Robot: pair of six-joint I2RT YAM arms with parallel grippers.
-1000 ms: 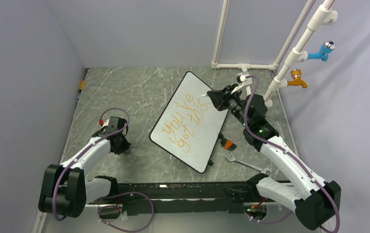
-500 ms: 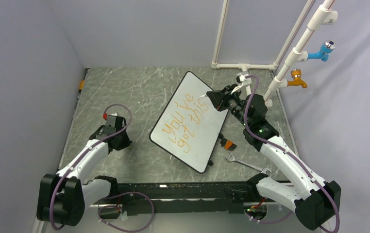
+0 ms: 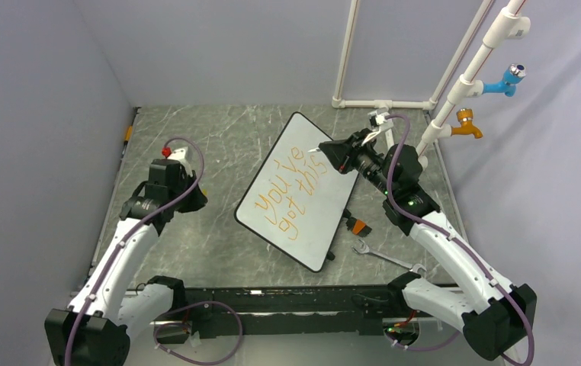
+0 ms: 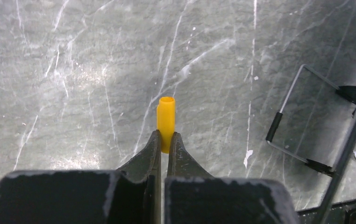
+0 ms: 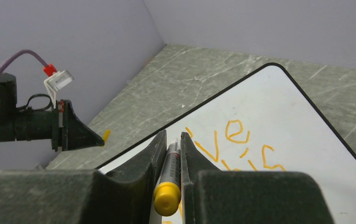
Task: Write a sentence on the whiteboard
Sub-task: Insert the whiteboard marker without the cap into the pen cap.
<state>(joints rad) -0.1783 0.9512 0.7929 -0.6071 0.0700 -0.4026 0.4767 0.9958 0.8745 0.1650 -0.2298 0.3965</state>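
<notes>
The whiteboard (image 3: 312, 226) lies tilted on the table's middle, and its far corner shows in the right wrist view (image 5: 302, 121). The sentence (image 3: 287, 191) in orange letters reads "You've got this" in two lines; part of it shows in the right wrist view (image 5: 237, 132). My right gripper (image 3: 323, 151) is over the board's far right edge, shut on a grey marker (image 5: 170, 170) with a yellow end. My left gripper (image 3: 196, 197) is left of the board, above the table, shut on a yellow marker cap (image 4: 166, 116).
An orange-handled tool (image 3: 357, 226) and a wrench (image 3: 383, 256) lie right of the board. A white pipe frame (image 3: 455, 99) with a blue tap (image 3: 507, 78) and an orange tap (image 3: 467, 123) stands at the back right. A wire stand (image 4: 297, 116) lies near the board's edge.
My left arm has risen and swung away from the near edge, carrying the cap. My right gripper has shifted slightly up and to the left with the marker.
</notes>
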